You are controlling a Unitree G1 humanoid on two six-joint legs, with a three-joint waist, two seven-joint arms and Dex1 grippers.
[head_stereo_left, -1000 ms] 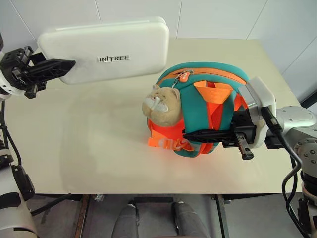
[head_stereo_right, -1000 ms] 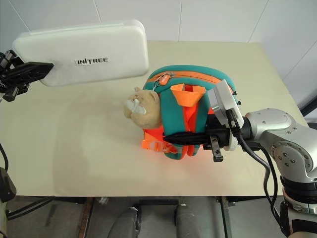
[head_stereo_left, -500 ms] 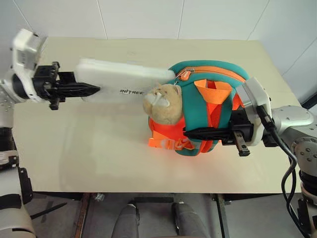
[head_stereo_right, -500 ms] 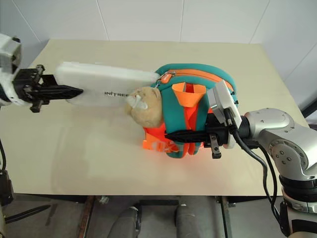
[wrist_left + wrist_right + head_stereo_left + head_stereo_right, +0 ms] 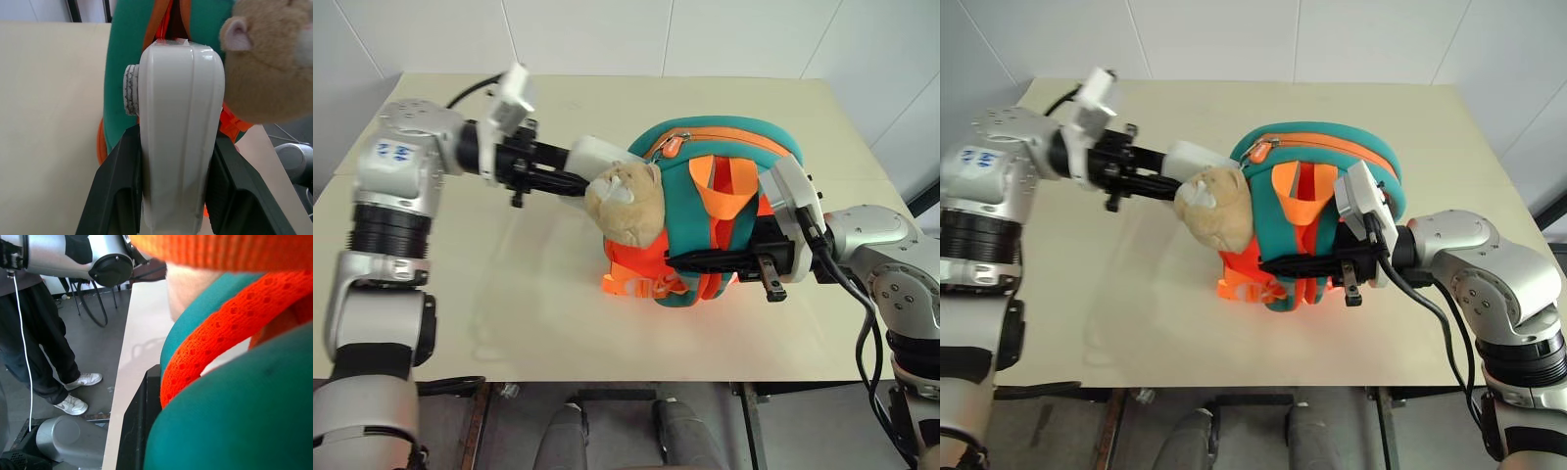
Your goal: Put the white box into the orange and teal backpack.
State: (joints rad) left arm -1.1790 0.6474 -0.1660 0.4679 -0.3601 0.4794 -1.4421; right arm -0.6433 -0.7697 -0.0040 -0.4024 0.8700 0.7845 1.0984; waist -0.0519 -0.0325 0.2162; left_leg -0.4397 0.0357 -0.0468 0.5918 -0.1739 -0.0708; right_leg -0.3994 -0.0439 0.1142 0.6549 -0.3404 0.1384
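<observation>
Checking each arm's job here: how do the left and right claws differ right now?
The left claw clamps the white box, pushing it into the orange and teal backpack. The right claw is shut on the backpack's straps, steadying it. Left points from the box side, right from the opposite side. Both are gripping.

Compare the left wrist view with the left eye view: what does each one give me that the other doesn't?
Left wrist alone: the white box clamped edge-on between the left end effector's fingers, its far end entering the orange and teal backpack.

Left eye alone: the right end effector shut on the backpack's straps, the whole table, and the zipper pull.

Both: box, backpack and plush head.
</observation>
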